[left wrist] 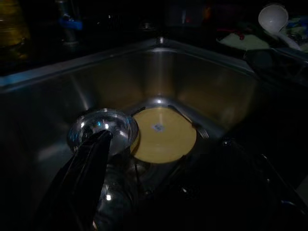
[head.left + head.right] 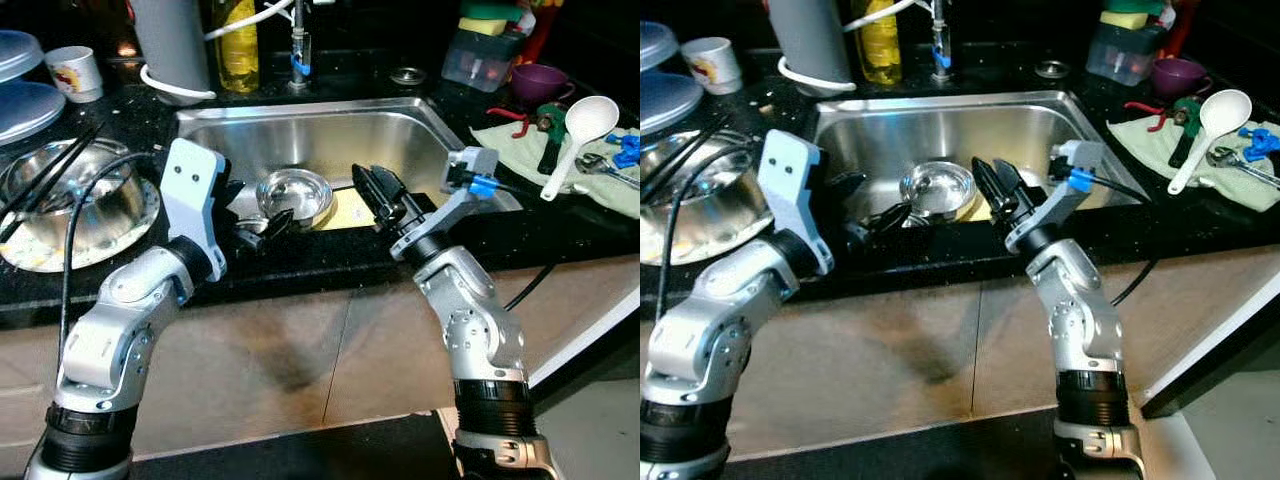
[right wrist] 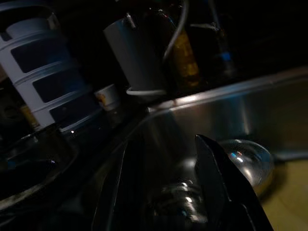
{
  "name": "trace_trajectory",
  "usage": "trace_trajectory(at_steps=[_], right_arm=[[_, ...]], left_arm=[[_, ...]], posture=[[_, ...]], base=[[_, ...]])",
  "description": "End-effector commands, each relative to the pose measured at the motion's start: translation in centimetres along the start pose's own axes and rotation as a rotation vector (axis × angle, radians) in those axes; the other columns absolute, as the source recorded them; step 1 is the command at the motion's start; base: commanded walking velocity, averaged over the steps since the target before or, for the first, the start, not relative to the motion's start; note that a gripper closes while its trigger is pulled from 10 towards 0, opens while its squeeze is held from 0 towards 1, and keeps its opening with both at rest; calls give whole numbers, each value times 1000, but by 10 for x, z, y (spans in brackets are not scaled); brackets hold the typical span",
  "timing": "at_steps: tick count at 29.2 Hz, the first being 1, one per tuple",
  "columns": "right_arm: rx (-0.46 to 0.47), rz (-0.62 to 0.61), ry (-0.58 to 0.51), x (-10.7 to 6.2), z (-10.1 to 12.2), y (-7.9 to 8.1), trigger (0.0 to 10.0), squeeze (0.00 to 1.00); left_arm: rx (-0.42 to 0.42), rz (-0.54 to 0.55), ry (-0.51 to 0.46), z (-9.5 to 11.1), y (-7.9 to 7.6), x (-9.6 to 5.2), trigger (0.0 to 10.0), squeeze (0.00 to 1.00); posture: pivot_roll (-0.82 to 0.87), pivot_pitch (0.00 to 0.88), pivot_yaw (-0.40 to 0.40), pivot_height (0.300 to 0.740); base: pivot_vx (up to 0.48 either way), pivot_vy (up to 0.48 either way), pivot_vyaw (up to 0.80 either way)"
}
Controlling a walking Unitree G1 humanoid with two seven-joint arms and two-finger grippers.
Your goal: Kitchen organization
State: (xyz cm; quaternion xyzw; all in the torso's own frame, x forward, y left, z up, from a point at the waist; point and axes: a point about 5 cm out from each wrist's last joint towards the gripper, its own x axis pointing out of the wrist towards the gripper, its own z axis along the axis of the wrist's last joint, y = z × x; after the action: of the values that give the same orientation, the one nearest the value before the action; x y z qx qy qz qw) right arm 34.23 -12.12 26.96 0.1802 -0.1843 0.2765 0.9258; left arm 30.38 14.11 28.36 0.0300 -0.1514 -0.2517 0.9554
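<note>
I've got both arms leaning over the front edge of the stainless sink (image 2: pixel 420 125). Small steel bowl (image 2: pixel 294 196) sits in the basin, w/ a round yellow plate (image 1: pixel 163 134) lying flat just beside it, the bowl's rim overlapping the plate's edge in the left wrist view.

Left gripper (image 2: pixel 262 229) is above the sink's front edge, at the bowl's near-left side, fingers wide open, nothing between them.

Right gripper (image 2: pixel 378 190) hangs over the yellow plate, right of the bowl, fingers spread apart & empty.

On the black counter (image 2: pixel 330 255): big steel bowl (image 2: pixel 70 205) on a plate at far left, white mug (image 2: pixel 75 73) behind it, yellow bottle (image 2: pixel 238 45) by the tap. On the right, a white ladle (image 2: pixel 578 140) lies on a green cloth (image 2: pixel 520 145) w/ tools, and a purple bowl (image 2: pixel 540 82) sits behind.
</note>
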Motion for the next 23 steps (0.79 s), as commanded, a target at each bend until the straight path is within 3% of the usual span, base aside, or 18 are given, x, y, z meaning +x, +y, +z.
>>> trace_trajectory(at_steps=[1, 18, 23], right_arm=[[3, 4, -14, -1, 4, 2, 10000, 0], [27, 47, 35, -8, -2, 8, 10000, 0], [36, 143, 138, -17, -12, 15, 10000, 0]], left_arm=[[-3, -13, -2, 1, -3, -2, 10000, 0], [36, 25, 92, -13, 4, -12, 10000, 0], [47, -32, 180, -25, 3, -23, 10000, 0]], posture=[[5, 176, -30, 740], [3, 191, -47, 740], [4, 198, -52, 740]], base=[[-349, 0, 0], [-20, 0, 0], [0, 0, 0]])
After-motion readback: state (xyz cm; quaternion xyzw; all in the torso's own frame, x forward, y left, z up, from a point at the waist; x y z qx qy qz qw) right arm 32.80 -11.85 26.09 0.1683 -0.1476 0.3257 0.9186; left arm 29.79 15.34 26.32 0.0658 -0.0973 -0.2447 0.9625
